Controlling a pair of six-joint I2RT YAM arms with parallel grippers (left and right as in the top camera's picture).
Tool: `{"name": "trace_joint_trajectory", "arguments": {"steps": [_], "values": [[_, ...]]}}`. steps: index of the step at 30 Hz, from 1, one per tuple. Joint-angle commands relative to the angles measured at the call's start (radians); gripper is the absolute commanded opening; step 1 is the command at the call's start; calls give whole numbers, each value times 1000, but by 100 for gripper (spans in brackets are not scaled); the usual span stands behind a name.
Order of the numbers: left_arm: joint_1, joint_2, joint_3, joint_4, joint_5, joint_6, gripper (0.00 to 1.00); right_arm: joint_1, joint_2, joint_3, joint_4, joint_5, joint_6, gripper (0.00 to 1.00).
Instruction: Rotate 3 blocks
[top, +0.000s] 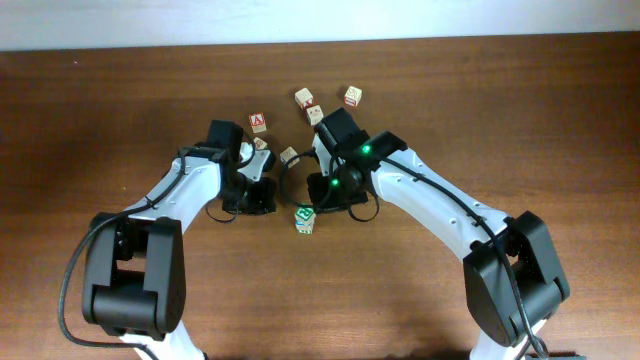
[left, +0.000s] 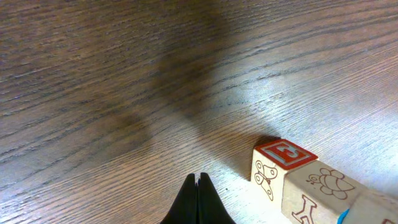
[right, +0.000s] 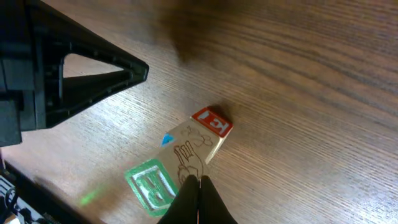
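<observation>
Sits just below centre of the overhead frame on top of a stack of blocks, as a pale wooden block (top: 305, 219) with one bold green-framed face, just beside the right gripper (right: 199, 185), pressed together and empty like the left gripper (left: 199, 182).

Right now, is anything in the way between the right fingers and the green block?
No. The shut right fingers point straight at the green block, with their tips right beside it, and nothing shows between them.
</observation>
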Motion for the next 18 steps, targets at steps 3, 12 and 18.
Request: {"name": "trace_joint_trajectory", "arguments": {"steps": [3, 12, 18], "values": [[-1, 0, 18, 3, 18, 19, 0, 4, 18, 1, 9, 10, 4, 4], [11, -24, 138, -63, 3, 58, 2, -127, -166, 112, -155, 59, -84, 5], [11, -177, 328, -210, -253, 58, 60, -245, -449, 127, -302, 122, -109, 9]]}}
